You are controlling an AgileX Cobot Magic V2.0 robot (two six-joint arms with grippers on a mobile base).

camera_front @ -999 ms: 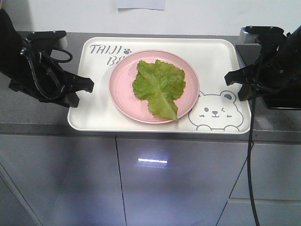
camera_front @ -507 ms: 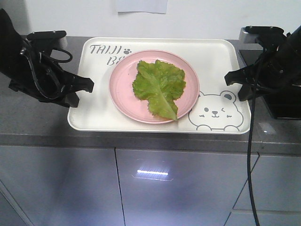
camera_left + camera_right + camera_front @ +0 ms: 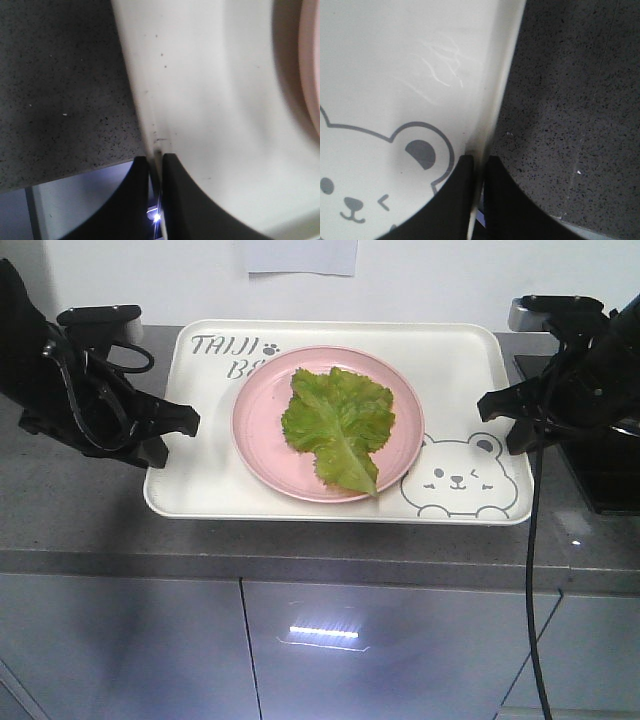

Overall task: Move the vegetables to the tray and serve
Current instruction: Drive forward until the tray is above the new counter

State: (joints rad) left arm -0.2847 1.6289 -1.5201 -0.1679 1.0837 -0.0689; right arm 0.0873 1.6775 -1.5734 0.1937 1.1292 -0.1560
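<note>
A green lettuce leaf, the vegetables point(image 3: 340, 427), lies on a round pink plate point(image 3: 262, 415) in the middle of the cream tray point(image 3: 200, 475) with bear drawing. My left gripper point(image 3: 188, 421) is shut on the tray's left rim point(image 3: 145, 115); in the left wrist view the gripper point(image 3: 156, 161) has both fingers pinching the thin edge. On the opposite side, my right gripper point(image 3: 487, 407) is shut on the right rim point(image 3: 495, 100), again seen in the right wrist view, where the gripper point(image 3: 480, 161) clamps the edge beside the bear's ear.
The tray is over a dark speckled counter point(image 3: 80, 510) with grey cabinet fronts point(image 3: 330, 650) below. A black appliance point(image 3: 600, 470) stands at the right on the counter. A white wall point(image 3: 450, 280) runs behind.
The counter, cabinets and black appliance have slid downward in the view while the tray, plate and both grippers keep their places in the picture.
</note>
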